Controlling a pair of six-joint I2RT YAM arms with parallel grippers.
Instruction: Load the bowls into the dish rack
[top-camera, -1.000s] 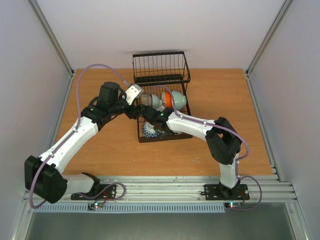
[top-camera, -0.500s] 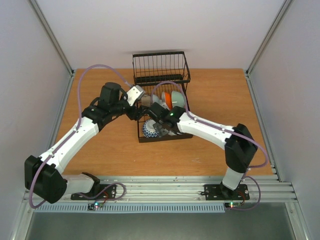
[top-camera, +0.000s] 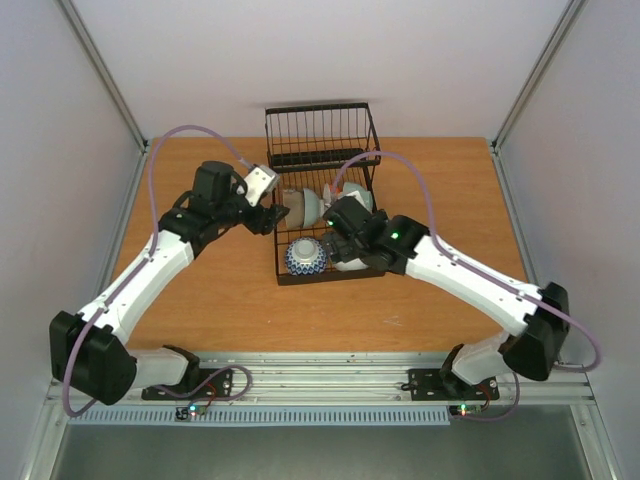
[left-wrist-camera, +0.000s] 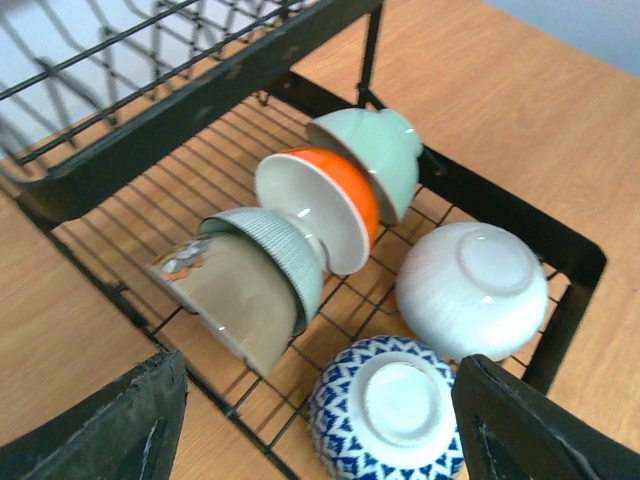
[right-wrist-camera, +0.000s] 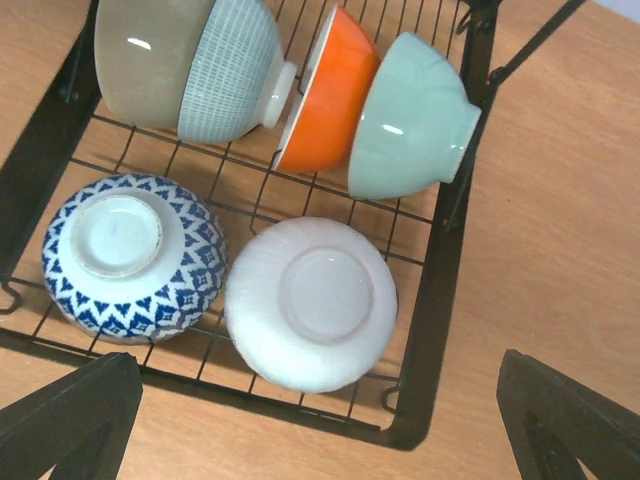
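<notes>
The black wire dish rack (top-camera: 326, 277) stands mid-table. Two bowls lie upside down at its near end: a blue-patterned bowl (top-camera: 306, 257) (left-wrist-camera: 390, 405) (right-wrist-camera: 130, 255) and a white bowl (left-wrist-camera: 472, 290) (right-wrist-camera: 312, 300). Behind them a grey-striped bowl (left-wrist-camera: 270, 270) (right-wrist-camera: 190, 65), an orange bowl (left-wrist-camera: 325, 205) (right-wrist-camera: 335, 90) and a mint-green bowl (left-wrist-camera: 372, 150) (right-wrist-camera: 410, 105) lean in a row on their sides. My left gripper (top-camera: 278, 217) (left-wrist-camera: 320, 440) is open and empty at the rack's left side. My right gripper (top-camera: 338, 232) (right-wrist-camera: 320, 430) is open and empty above the white bowl.
The rack's taller basket section (top-camera: 320, 130) rises at the far end. Bare wooden table (top-camera: 200, 290) lies on both sides of the rack. Grey walls and metal rails close in the table.
My right gripper has lifted away from the rack's near end, and its arm has swung out to the right. My left gripper has drawn back slightly to the left.
</notes>
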